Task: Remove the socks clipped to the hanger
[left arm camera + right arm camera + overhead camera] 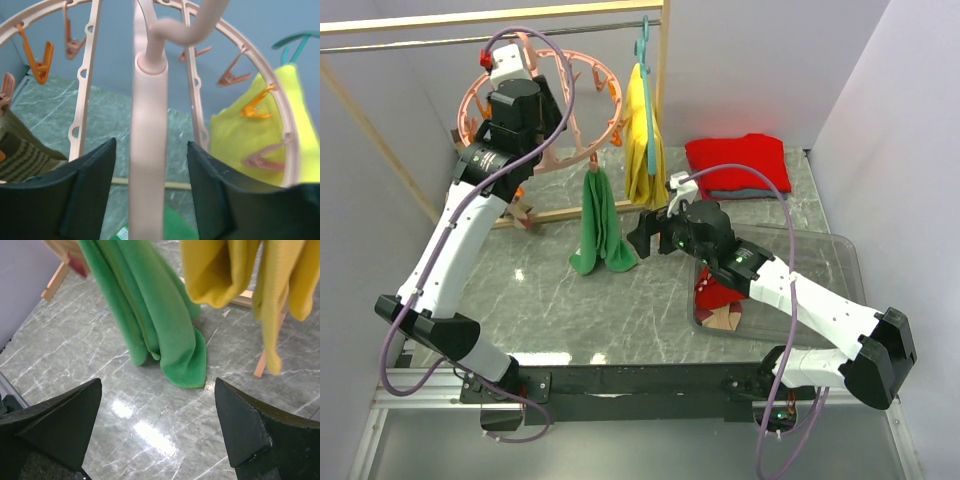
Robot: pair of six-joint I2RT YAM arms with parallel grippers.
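The salmon-pink hanger [575,140] hangs from the rail at the back left. In the left wrist view its central stem [148,150] stands between the jaws of my left gripper [150,142], with a gap on each side, so the gripper is open around it. In the top view the left gripper [523,60] is up at the hanger's hook. A brown striped sock [20,155] hangs at the ring's left and shows in the top view [525,213]. A red sock [715,290] and a striped sock [725,318] lie in the bin. My right gripper [642,232] is open and empty above the table [157,385].
A green cloth [600,225] hangs from the ring down to the table [160,325]. A yellow cloth [642,130] hangs on a teal hanger. A folded red garment [738,165] lies at the back right. A clear bin [820,260] stands at the right. A wooden frame bar [550,212] crosses behind.
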